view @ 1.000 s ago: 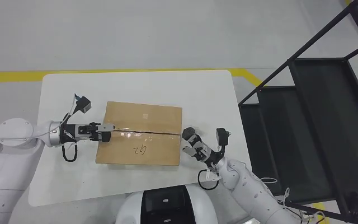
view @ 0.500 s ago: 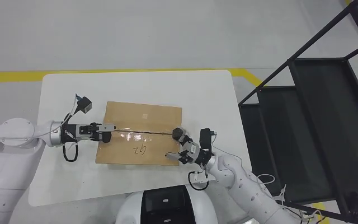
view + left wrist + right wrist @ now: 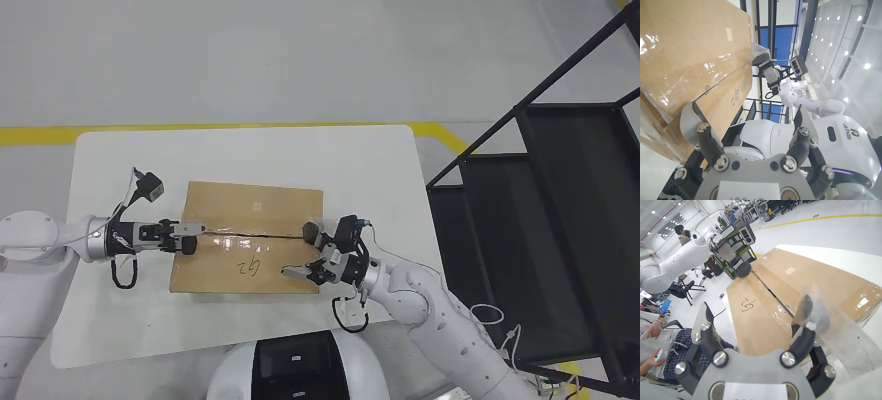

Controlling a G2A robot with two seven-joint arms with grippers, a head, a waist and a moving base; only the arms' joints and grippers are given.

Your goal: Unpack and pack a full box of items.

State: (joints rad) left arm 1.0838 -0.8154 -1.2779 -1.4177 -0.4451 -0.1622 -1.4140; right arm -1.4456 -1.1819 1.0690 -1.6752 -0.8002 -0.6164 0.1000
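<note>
A closed cardboard box (image 3: 250,215) with clear tape (image 3: 240,238) along its top seam lies in the middle of the white table (image 3: 110,170). My left gripper (image 3: 192,237) is open at the box's left end, level with the seam. One of its fingers (image 3: 694,113) reaches over the left end of the box top. My right gripper (image 3: 303,252) is open over the right end of the box top, straddling the seam (image 3: 772,292). A loose strip of clear tape (image 3: 831,321) clings to one of its fingers (image 3: 804,308). The left gripper (image 3: 743,271) shows at the far end.
A black metal shelf rack stands just right of the table. A yellow floor line (image 3: 250,128) runs behind the table. Bare table surface lies behind the box and to its left and right.
My right gripper has moved from beside the box's right end onto the box top, leftward along the seam, with its fingers spread. The left arm has stayed put.
</note>
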